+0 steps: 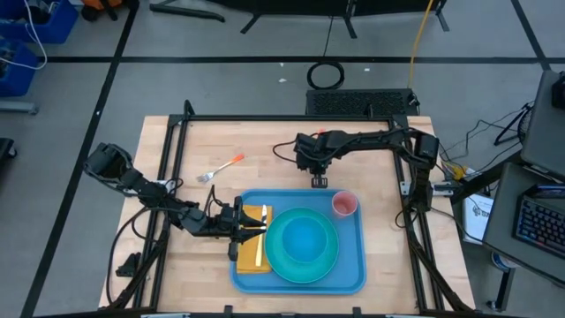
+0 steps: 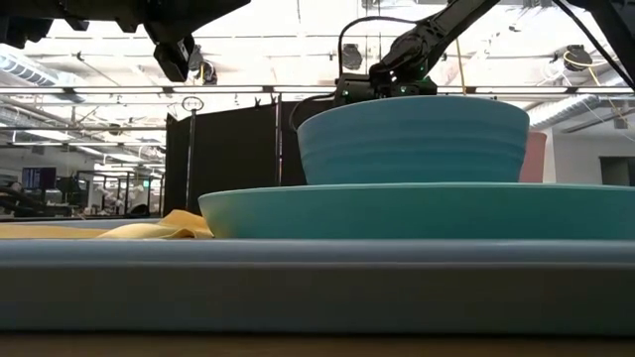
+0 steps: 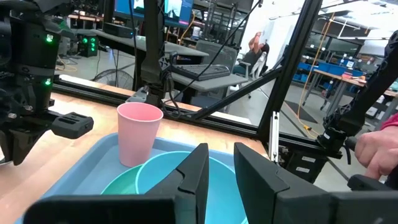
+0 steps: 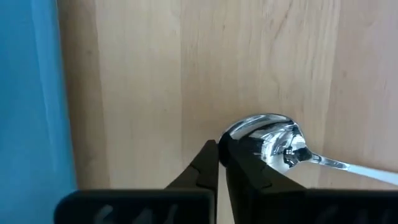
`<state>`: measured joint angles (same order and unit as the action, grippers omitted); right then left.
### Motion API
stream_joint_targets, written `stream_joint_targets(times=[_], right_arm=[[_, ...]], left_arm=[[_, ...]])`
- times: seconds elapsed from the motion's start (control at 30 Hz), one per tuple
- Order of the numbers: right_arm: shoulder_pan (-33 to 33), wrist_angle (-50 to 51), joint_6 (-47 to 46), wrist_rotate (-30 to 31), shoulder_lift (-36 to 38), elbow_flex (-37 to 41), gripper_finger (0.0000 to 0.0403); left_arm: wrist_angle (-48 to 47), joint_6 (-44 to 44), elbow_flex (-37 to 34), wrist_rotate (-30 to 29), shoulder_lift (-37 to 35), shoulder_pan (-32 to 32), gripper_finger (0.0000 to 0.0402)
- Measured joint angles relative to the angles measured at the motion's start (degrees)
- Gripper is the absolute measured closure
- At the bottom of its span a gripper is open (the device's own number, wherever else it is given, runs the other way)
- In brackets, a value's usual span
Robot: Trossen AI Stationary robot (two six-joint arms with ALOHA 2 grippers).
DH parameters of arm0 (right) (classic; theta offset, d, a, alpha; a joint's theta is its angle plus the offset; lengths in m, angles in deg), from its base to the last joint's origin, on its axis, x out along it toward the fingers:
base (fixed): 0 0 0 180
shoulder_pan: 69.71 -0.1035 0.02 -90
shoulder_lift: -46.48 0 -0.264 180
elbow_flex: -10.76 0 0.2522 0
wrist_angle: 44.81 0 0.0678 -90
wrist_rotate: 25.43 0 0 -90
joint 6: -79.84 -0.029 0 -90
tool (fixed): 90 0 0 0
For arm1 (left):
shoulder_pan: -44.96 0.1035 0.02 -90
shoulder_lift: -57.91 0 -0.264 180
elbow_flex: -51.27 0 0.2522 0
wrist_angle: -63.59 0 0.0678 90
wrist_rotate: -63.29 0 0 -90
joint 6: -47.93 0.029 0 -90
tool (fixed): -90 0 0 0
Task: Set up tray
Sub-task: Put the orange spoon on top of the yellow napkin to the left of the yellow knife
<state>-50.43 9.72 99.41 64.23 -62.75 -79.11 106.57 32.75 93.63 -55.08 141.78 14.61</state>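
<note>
Tray (image 1: 357, 270) sits at tabletop's front edge, w/ plate, bowl, pink cup (image 1: 343, 205), napkin (image 1: 249, 265) aboard. Fork (image 1: 221, 169) on bare tabletop. Right gripper (image 4: 219, 163) jaws closed on spoon (image 4: 270, 140), pinching edge of its bowl. Left gripper (image 3: 219, 169) over napkin; jaw state unclear. Cutlery remains.

spoon (image 4: 267, 140) handle cut off at edge, bowl partly behind right gripper (image 4: 217, 163)

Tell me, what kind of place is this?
Probably a robotics lab or workshop: a black metal frame surrounds the light wooden table, cables trail on the grey floor, and blue storage bins line the background.
</note>
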Motion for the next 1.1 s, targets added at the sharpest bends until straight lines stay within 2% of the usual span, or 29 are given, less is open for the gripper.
stream_joint_targets(times=[0.13, 0.33, 0.83, 1.1], right_arm=[[-1.66, 0.2, -0.67, 3.65, 0.3, 0.02, 0.04], [-4.81, -1.12, -2.44, 3.58, 3.67, 0.02, 0.0402], [-17.04, -11.23, -11.02, 3.22, 23.26, 0.07, 0.0401], [-24.7, -19.24, -15.39, 3.24, 28.38, 0.04, 0.0401]], left_arm=[[0.0, 0.0, 0.0, -0.01, 0.0, 0.0, 0.0323], [-0.98, 1.13, 0.0, -0.08, 0.0, 0.0, 0.0323], [-2.29, 0.34, 0.0, -0.05, 0.0, -1.0, 0.0323], [-2.52, -4.0, 0.02, -0.18, 0.0, 0.86, 0.0323]])
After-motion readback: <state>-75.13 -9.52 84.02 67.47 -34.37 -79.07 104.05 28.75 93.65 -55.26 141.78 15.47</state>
